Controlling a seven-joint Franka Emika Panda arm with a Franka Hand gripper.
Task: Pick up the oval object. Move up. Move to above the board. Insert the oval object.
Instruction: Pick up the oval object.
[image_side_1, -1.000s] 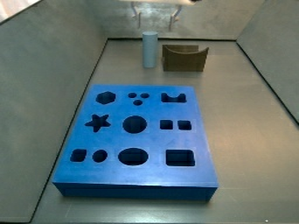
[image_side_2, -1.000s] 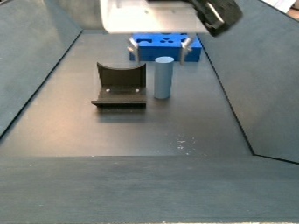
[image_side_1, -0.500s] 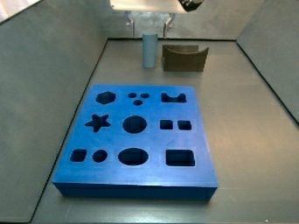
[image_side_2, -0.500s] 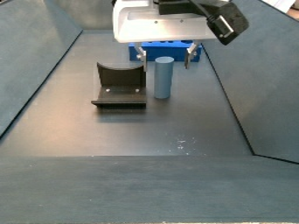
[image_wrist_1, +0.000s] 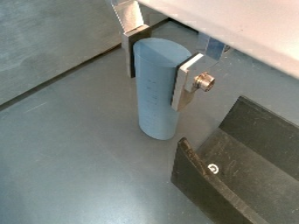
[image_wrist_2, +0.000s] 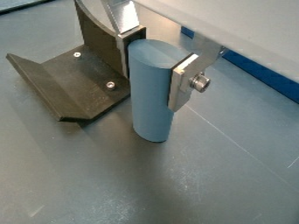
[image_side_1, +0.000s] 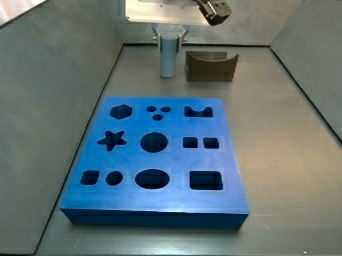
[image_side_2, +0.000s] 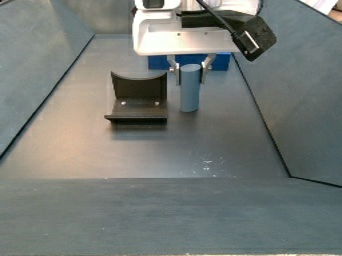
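Observation:
The oval object (image_wrist_1: 156, 92), a pale grey-blue upright post, stands on the grey floor and shows in both wrist views (image_wrist_2: 155, 92) and both side views (image_side_1: 168, 55) (image_side_2: 190, 88). My gripper (image_wrist_1: 160, 59) is down over it, one silver finger (image_wrist_1: 188, 80) on each side, pressed against the upper part of the post (image_wrist_2: 158, 61). The post's foot still rests on the floor. The gripper body hangs above the post in both side views (image_side_1: 170, 38) (image_side_2: 190, 66). The blue board (image_side_1: 156, 158) with shaped holes lies flat nearby; one side view shows the whole of it.
The dark L-shaped fixture (image_side_2: 138, 98) stands right beside the post, also in the wrist views (image_wrist_2: 70, 83) (image_wrist_1: 239, 166) and a side view (image_side_1: 210, 66). Sloping grey walls enclose the floor on all sides.
The gripper has come down from above the post to around it, and its fingers have drawn in against the post's sides. The post has moved slightly.

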